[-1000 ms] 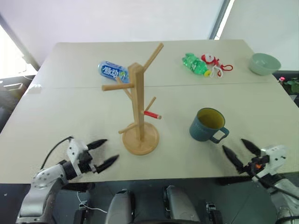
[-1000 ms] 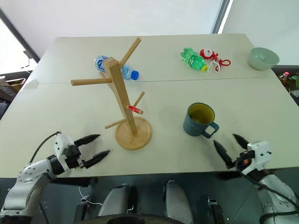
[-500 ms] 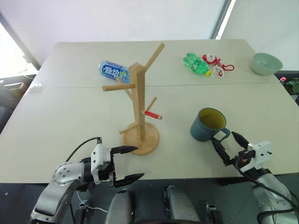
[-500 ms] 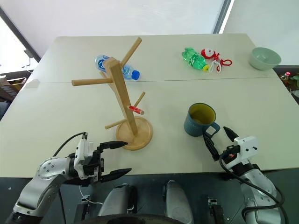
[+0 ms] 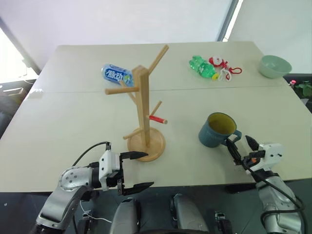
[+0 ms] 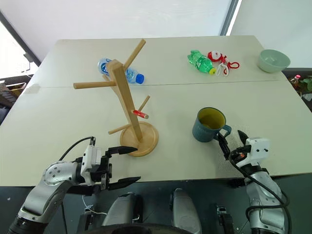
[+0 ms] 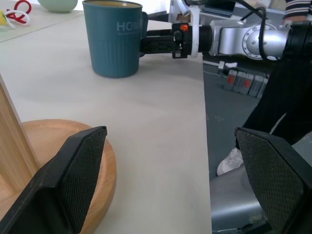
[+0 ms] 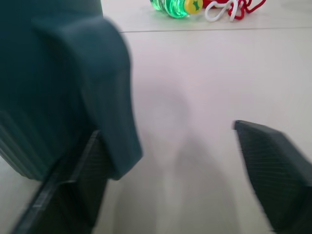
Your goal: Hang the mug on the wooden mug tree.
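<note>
From the head views, your teal-blue ceramic mug (image 5: 218, 130) stands upright on the pale desk (image 5: 73, 117), right of the light wooden mug tree (image 5: 144, 114). It is likely rigid, weighty and glaze-slick, so take the loop handle.

Left wrist view: left hand (image 7: 170, 181) open, empty.

Right wrist view: right hand (image 8: 178, 170) straddles the handle, not clamped.

In the right wrist view the mug (image 8: 53, 92) is blurred and cut off by the edge, its handle hiding part of one finger (image 8: 73, 190) of the right tool (image 6: 233, 144), while beyond the mug the green bottle (image 8: 173, 7) is cropped.
</note>
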